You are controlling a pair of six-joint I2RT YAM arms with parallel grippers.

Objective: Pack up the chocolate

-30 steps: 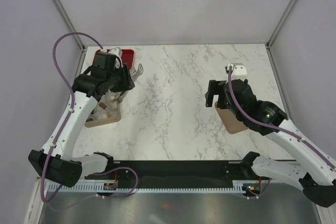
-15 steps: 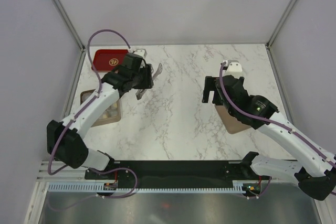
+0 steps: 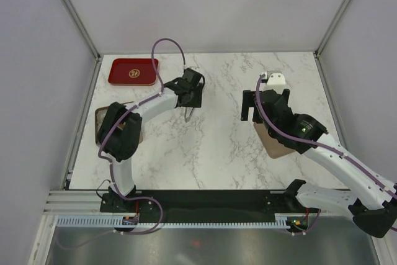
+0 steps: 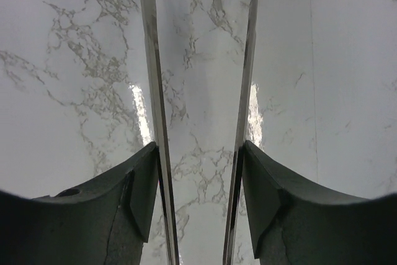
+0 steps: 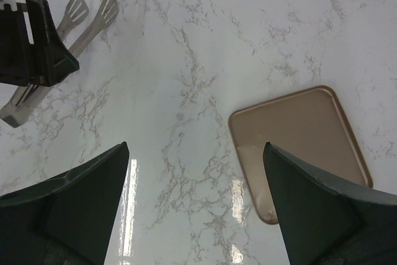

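My left gripper [image 3: 189,94] is partly open around a pair of metal tongs [image 3: 187,115] over the middle of the marble table. In the left wrist view the tongs' two arms [image 4: 155,122] run between the jaws and nothing sits between them. The tan box [image 3: 99,117] lies at the left edge, mostly under my left arm, and the chocolate pieces are hidden. My right gripper [image 3: 260,107] is open and empty, just left of the flat tan lid [image 3: 277,142]. The right wrist view shows the lid [image 5: 298,141], the tongs [image 5: 87,23] and the right gripper [image 5: 195,147].
A red tray [image 3: 133,71] with a round gold emblem lies at the back left corner. Grey walls enclose the table on three sides. The black base rail runs along the near edge.
My left arm has swung right, from over the box to the table's middle, carrying the tongs. The red tray is now uncovered. My right gripper has shifted slightly back.
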